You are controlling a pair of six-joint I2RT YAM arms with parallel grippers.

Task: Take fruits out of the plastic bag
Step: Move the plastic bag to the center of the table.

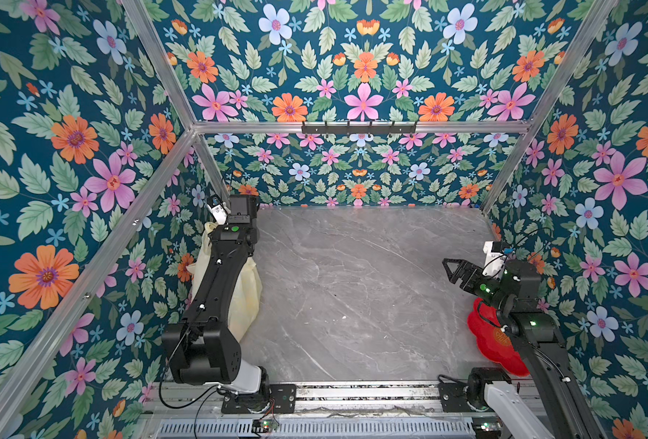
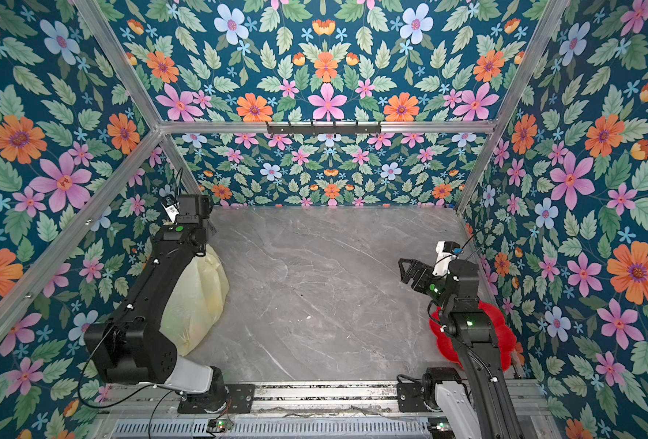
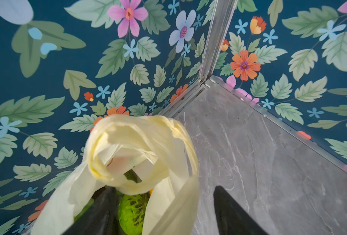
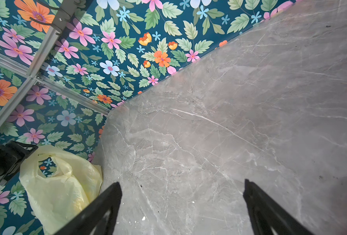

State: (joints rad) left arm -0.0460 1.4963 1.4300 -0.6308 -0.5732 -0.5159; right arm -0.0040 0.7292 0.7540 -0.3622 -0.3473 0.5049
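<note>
— Fruit [image 3: 133, 213], a green one, sits in the soft, crinkly bag [image 3: 146, 132] on your left. Grab where?
— Your left gripper [image 3: 164, 188] is spread over the bag's side. Pinch the floppy plastic, not the fruit. Far off, your right gripper [image 4: 180, 203] is spread, empty.

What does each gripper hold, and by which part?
Nothing is held. The left gripper stands open astride the rim of the bag, not clamped. The right gripper is open over the table.
</note>
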